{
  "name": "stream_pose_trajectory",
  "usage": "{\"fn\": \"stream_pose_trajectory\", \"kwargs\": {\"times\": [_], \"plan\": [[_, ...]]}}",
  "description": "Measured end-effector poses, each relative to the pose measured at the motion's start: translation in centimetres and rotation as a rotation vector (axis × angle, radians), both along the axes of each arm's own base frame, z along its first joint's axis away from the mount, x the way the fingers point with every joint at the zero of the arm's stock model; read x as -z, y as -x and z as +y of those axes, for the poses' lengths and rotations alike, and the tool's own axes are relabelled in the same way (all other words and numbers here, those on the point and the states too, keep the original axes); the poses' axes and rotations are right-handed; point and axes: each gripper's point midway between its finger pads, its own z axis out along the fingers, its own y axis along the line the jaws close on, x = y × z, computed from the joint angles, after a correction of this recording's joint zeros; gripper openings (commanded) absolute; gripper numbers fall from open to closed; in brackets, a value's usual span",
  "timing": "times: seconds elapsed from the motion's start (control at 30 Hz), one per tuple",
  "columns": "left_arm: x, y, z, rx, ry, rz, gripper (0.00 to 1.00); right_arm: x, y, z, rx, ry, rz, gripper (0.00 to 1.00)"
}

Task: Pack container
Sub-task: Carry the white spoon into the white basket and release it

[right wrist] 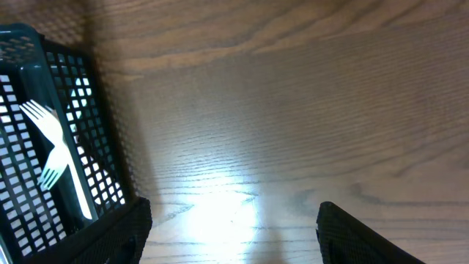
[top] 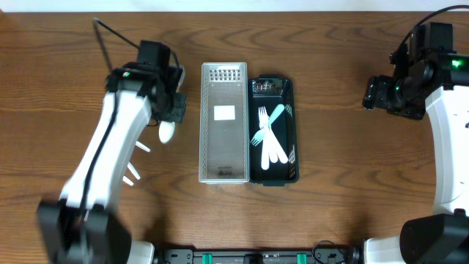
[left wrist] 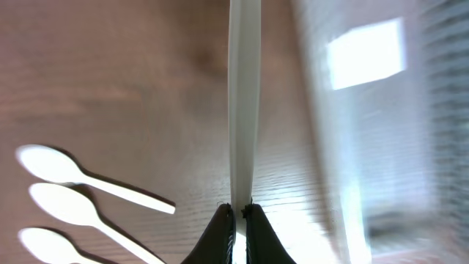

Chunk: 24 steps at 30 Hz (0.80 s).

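Left tool [left wrist: 236, 214] is pinched tight on a white spoon [left wrist: 244, 103], fingertips together on the handle, which runs straight out ahead of the wrist camera. From overhead that spoon's bowl shows just below the tool, left of the grey basket [top: 223, 150] and apart from it. It's off the worktop [right wrist: 293, 110].

Three more spoons [left wrist: 69, 172] lie side by side on the wood to the left of the held one. The grey basket has only a white label in it. Right up against its right side sits the black basket [top: 293, 132], with forks [top: 267, 143] piled in it, one of them teal [top: 272, 117].

Over on the far side, the right tool [right wrist: 234, 224] hangs with its fingers spread wide, nothing between them, above bare wood just right of the black basket.
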Motion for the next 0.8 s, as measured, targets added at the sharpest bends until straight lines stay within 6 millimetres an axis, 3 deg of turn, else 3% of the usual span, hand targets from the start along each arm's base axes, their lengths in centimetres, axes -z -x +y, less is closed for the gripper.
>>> {"fn": "stream_pose_trajectory", "kwargs": {"times": [0.07,0.13,0.27,0.43,0.63,0.7,0.8], "plan": [[-3.2,0.7,-1.7,0.027,0.023,-0.087,0.06,0.0,0.0,0.0,0.000,0.000,0.000,0.75],[-4.9,1.6,-3.5,0.054,0.049,-0.132,0.06,0.0,0.0,0.0,0.000,0.000,0.000,0.75],[-5.3,3.0,-7.9,0.086,0.104,-0.132,0.06,0.0,0.0,0.0,0.000,0.000,0.000,0.75],[-2.3,3.0,-12.2,0.065,0.137,-0.060,0.06,0.0,0.0,0.0,0.000,0.000,0.001,0.75],[3.9,2.1,-13.3,-0.056,0.103,0.086,0.07,0.0,0.0,0.0,0.000,0.000,0.001,0.75],[5.9,2.2,-13.3,-0.077,0.080,0.132,0.28,0.0,0.0,0.0,0.000,0.000,0.001,0.75],[7.5,2.3,-13.2,-0.096,0.059,0.173,0.38,0.0,0.0,0.0,0.000,0.000,0.001,0.75]]}}
